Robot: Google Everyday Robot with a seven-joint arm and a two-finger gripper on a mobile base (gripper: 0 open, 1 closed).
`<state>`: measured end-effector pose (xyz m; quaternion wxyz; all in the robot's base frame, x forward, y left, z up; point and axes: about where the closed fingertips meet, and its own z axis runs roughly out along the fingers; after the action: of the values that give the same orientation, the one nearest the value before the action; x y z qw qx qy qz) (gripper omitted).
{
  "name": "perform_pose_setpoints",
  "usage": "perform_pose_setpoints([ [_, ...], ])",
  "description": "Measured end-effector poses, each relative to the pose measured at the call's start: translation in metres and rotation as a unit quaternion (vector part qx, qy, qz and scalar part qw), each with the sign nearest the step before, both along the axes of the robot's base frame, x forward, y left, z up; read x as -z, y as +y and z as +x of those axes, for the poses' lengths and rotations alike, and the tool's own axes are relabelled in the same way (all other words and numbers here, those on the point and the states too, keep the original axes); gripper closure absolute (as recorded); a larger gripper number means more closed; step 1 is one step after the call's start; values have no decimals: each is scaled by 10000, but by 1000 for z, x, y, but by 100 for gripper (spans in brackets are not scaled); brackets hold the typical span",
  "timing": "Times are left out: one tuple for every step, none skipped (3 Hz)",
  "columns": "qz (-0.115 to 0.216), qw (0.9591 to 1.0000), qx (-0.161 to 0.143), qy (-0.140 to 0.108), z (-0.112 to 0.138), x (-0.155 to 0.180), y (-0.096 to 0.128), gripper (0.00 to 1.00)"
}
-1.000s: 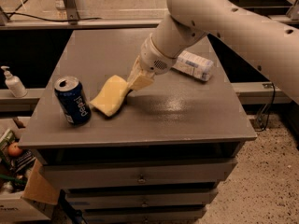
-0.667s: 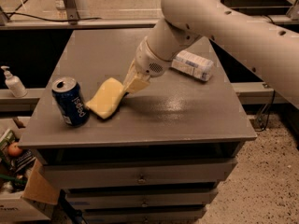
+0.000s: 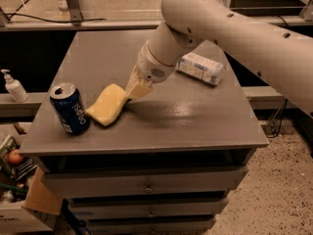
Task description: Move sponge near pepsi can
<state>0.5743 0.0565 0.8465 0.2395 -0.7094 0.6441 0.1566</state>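
the hand point(image 3: 133, 91), mid-frame, is letting go of the upper-right end of the sponge point(image 3: 106, 106), whose lower end rests on the surface point(image 3: 195, 116) just beside the pepsi can point(image 3: 70, 108) at left. it looks like light, soft foam that probably sags, so an end grip sufficed.

Jaws gripping sponge point(image 3: 106, 105) pushed the pepsi can point(image 3: 70, 108) left along with it.

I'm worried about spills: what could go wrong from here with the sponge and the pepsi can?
1. The sponge lies close to the pepsi can, with the claw at its far end; pushing further toward it could tip the can.
2. The can stands near a corner of the table, so a knock might send it off.
3. The arm passes above the lying bottle and might brush it when pulling back.
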Motion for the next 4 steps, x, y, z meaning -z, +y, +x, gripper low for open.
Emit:
perform_pose_setpoints([
  [-25, 10000, 30, -21, 1, 0, 0, 36],
  [-44, 10000, 46, -47, 2, 0, 0, 13],
  [-52, 9999, 73, -100, 5, -3, -2, 0],
  [-60, 9996, 154, -208, 12, -12, -13, 0],
])
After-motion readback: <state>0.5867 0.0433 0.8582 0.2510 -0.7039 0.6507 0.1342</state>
